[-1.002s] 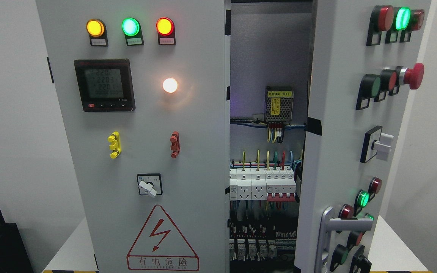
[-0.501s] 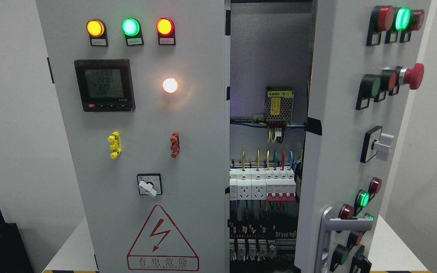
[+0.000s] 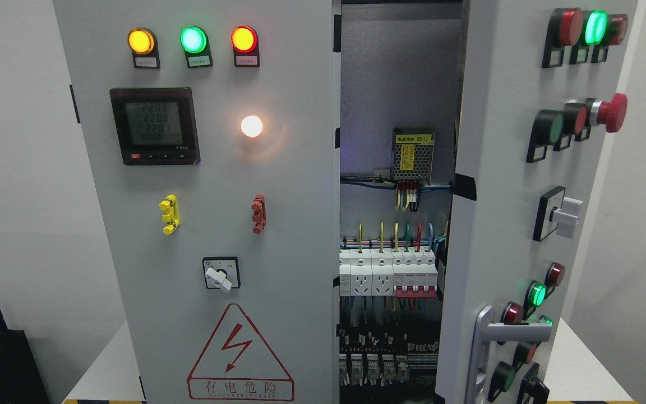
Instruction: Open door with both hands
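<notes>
Right door (image 3: 502, 185) ajar — breakers (image 3: 390, 275) visible inside.

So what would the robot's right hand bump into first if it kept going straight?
I can't tell: neither hand shows in the picture. The nearest thing on that side is the open right door with its handle.

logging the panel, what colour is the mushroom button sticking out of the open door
Red; the mushroom button shows best in the head view, on the open right door.

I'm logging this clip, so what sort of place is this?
Probably an electrical test or training room: a control cabinet with lit indicator lamps, its right door ajar, showing circuit breakers.
</notes>
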Action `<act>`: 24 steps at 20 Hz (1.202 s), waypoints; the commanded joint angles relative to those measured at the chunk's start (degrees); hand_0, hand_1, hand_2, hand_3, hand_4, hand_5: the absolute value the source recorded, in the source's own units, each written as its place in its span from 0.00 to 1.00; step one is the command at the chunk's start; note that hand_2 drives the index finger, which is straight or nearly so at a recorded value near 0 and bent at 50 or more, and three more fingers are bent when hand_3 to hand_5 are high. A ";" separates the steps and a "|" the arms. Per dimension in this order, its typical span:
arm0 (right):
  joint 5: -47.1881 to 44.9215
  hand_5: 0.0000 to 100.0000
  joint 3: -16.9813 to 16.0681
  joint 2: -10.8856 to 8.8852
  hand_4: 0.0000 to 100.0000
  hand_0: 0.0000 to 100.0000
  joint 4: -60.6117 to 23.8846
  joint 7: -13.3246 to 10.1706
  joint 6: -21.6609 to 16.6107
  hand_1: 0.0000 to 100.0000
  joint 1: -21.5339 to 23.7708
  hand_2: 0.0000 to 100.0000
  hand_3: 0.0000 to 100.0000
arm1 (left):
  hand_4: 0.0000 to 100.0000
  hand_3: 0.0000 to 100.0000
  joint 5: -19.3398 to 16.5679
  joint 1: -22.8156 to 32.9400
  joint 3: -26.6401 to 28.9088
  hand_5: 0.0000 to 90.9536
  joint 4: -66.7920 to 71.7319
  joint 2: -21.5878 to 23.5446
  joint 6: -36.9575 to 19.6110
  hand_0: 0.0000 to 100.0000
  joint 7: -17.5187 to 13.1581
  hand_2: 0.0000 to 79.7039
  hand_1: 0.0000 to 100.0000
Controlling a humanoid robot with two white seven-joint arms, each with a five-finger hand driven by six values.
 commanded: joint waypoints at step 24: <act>-0.01 0.00 0.00 0.00 0.00 0.00 0.00 0.04 0.04 0.00 0.00 0.00 0.00 | 0.03 0.00 49.57 -14.92 8.27 0.00 -12.06 49.14 -2.19 0.00 -15.59 0.00 0.00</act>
